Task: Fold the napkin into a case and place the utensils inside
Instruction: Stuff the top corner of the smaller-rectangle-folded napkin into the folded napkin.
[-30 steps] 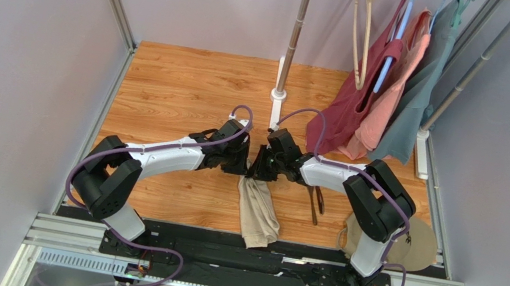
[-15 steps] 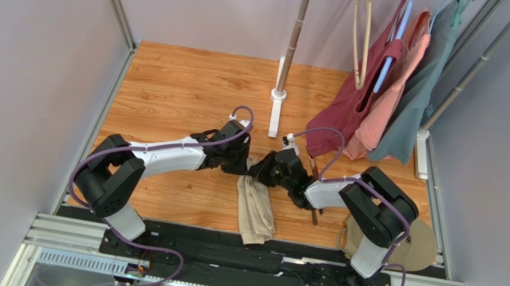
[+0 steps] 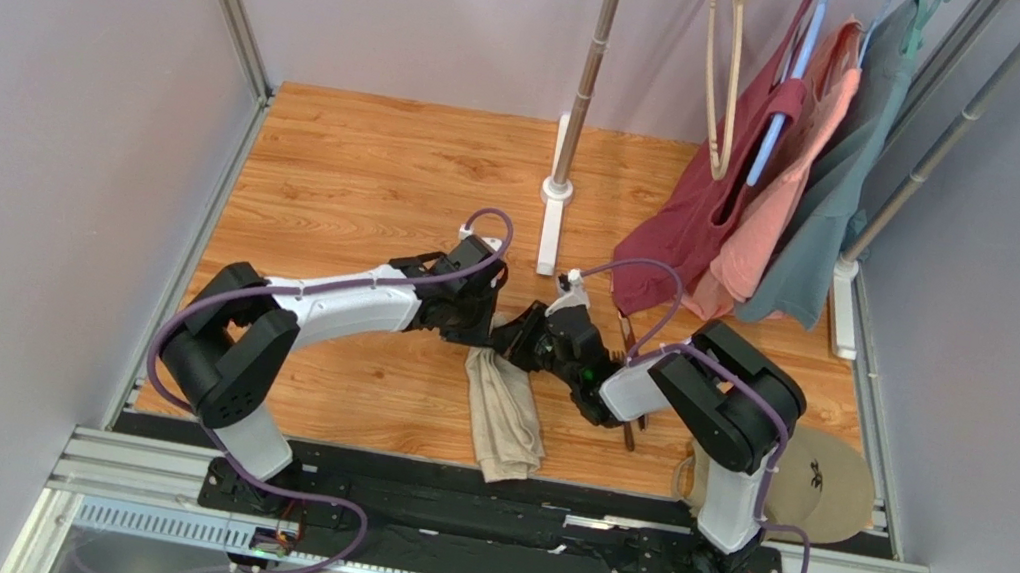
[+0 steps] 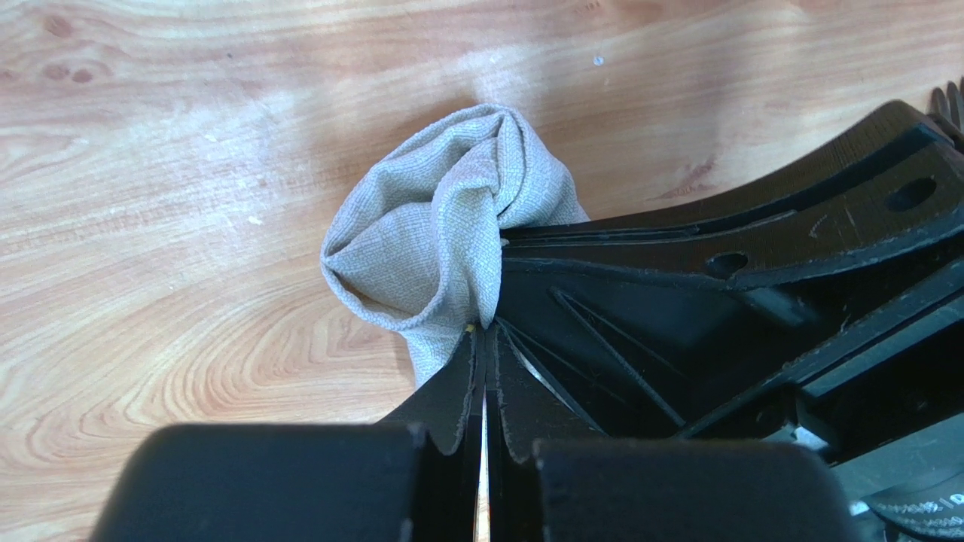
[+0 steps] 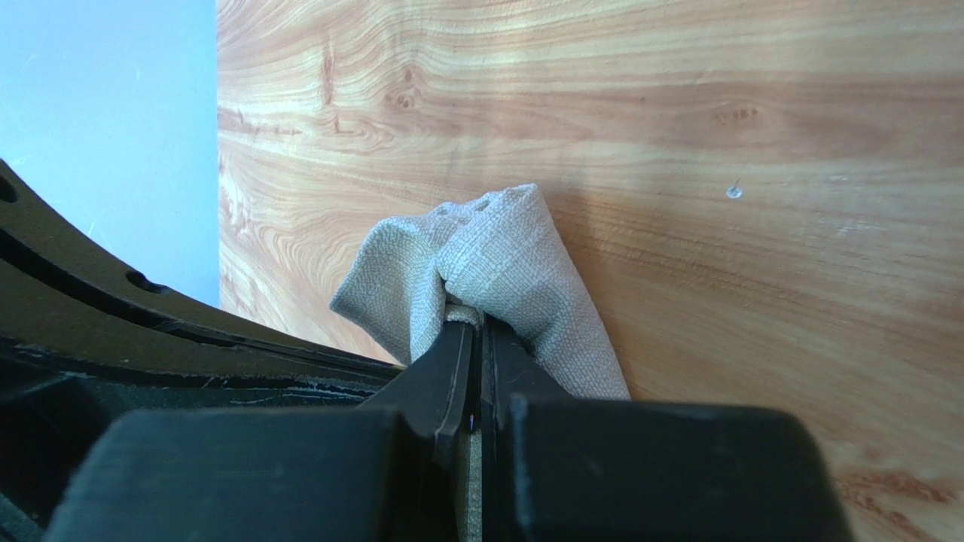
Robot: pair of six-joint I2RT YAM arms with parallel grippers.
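Utensils [image 3: 630,429] mostly hidden under right arm [image 3: 720,394]; piece count unreadable. Napkin [image 3: 503,415]: far end covered where left arm [image 3: 362,303] meets right arm. Garments [image 3: 774,190] cut off at picture top.

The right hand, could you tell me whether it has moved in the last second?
Yes. The right hand has turned, its fingertips staying almost in place.

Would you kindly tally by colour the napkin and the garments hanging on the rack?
Beige-tan napkin: 1
Maroon garment: 1
Salmon garment: 1
Grey-teal garment: 1
Total: 4
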